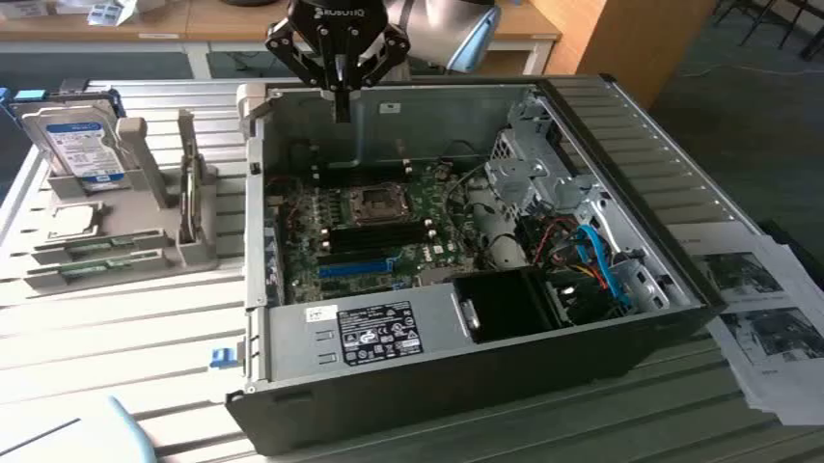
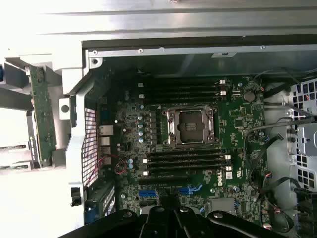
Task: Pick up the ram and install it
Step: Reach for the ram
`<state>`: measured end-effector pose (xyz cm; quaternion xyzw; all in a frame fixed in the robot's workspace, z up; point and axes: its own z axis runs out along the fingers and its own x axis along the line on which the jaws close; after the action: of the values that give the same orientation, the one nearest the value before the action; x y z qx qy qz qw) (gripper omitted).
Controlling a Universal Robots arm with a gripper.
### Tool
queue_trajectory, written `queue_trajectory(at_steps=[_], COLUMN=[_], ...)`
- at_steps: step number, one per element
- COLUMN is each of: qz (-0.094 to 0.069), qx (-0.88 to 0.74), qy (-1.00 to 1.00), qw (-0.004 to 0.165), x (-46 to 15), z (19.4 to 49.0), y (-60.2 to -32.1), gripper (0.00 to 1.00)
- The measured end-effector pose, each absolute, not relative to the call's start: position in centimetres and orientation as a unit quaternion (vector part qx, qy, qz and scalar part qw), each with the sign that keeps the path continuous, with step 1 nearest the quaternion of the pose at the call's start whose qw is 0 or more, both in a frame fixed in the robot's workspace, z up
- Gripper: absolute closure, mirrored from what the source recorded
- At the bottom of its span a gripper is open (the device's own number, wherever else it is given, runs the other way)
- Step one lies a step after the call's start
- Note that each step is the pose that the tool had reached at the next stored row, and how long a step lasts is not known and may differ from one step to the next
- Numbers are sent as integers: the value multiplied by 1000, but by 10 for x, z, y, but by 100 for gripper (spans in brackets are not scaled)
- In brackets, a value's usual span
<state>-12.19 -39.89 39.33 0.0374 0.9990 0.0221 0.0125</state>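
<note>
An expansion card (image 1: 192, 200), long, thin and green, stands on edge in a grey holder (image 1: 154, 183) at the exterior view's left, beside the open computer case (image 1: 438, 376). The wrist view shows that card just outside the case wall. My gripper (image 1: 342, 108) hangs above the case's far edge, well apart from the card. Its fingers are shut with nothing between them, and its black body (image 2: 171, 223) edges the wrist view. Black memory slots (image 2: 185, 161) lie beside the CPU socket (image 2: 189, 126) on the motherboard (image 1: 373, 231).
Two green ram sticks (image 1: 96, 247) stand on edge in the holder's front slots. A hard drive with a blue-white label (image 1: 77, 143) leans at the holder's back. Cables and a drive cage (image 1: 547, 183) fill the case's right side. Printed papers (image 1: 759, 318) lie on the table.
</note>
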Motion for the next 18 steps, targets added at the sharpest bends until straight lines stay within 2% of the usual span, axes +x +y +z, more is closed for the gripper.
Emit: queue_trajectory(at_steps=[18], qz=[22], qx=[38], qy=[999], qw=[12], x=[-129], z=[393], y=[-399], gripper=[91])
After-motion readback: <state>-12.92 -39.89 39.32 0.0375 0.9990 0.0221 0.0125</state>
